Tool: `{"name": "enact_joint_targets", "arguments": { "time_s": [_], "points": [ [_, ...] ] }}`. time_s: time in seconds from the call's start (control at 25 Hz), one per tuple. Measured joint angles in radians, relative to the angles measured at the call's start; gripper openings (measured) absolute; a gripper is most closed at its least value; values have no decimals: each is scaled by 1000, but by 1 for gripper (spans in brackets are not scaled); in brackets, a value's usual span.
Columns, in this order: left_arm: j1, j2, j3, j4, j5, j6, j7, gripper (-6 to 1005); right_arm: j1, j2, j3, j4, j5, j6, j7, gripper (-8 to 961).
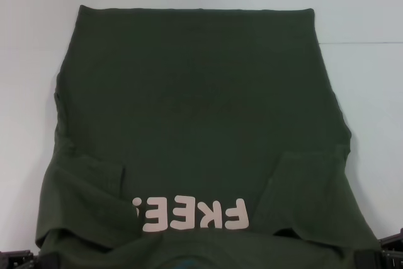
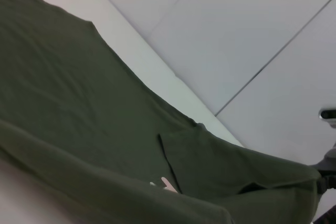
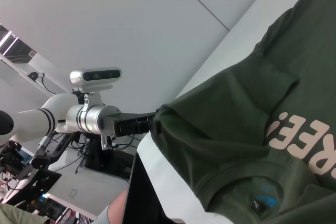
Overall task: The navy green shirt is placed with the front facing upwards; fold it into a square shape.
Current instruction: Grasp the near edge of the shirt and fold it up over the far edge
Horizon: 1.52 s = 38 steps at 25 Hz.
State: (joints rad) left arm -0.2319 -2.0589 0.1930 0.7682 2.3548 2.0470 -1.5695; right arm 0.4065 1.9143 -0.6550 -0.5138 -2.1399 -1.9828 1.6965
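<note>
The navy green shirt [image 1: 201, 111] lies front up on the white table [image 1: 368, 92], hem at the far side. Both sleeves are folded inward over the body. Its pale "FREE!" lettering [image 1: 192, 213] reads upside down near me, and the collar with a blue label [image 3: 265, 200] sits at the near edge. My left gripper [image 1: 22, 259] is at the near left corner. In the right wrist view it [image 3: 149, 124] is shut on the shirt's shoulder, holding it off the table. My right gripper [image 1: 390, 253] is at the near right corner, and in the left wrist view it [image 2: 324, 179] grips the other shoulder.
White tabletop shows on both sides of the shirt and beyond its hem. In the right wrist view the table's near edge [image 3: 157, 182] drops off, with cables and equipment [image 3: 31, 166] on the floor behind the left arm.
</note>
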Motion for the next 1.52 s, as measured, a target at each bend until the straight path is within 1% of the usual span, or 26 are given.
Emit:
{"name": "enact_joint_targets", "arguments": {
  "time_s": [0.28,0.4,0.48,0.68,0.92,1.16,1.28,1.32,1.36,1.44,1.52],
  "points": [
    [-4,1,24,1,0,7,-1,52,-8,-9,8,0,3,0,-4,29],
    [-11,3,11,-2,-13,6,2,53,-11,-11,19,0,3,1,-6,29],
    [-15,3,5,-4,-23,4,4,53,-11,-11,50,0,5,7,-7,29],
    [-28,8,-18,-28,-143,-5,28,53,-14,-13,172,-2,3,14,-10,29],
    [-41,8,-45,-48,-195,-57,37,52,-28,-13,272,-1,3,40,-14,30],
    [-48,10,-68,-80,-238,-126,64,52,-38,3,325,0,5,88,-21,30],
    [-54,3,-76,-101,-262,-175,85,53,-38,18,356,0,7,116,-23,30],
    [-55,-1,-83,-121,-282,-199,105,53,-35,27,373,0,8,134,-24,30],
    [-55,-1,-83,-121,-282,-199,105,53,-35,27,373,0,8,134,-24,30],
    [-56,-4,-85,-134,-309,-218,123,53,-29,35,389,0,8,152,-24,30],
    [-58,-12,-85,-144,-338,-238,138,52,-22,41,401,0,10,170,-22,30]
  ]
}}
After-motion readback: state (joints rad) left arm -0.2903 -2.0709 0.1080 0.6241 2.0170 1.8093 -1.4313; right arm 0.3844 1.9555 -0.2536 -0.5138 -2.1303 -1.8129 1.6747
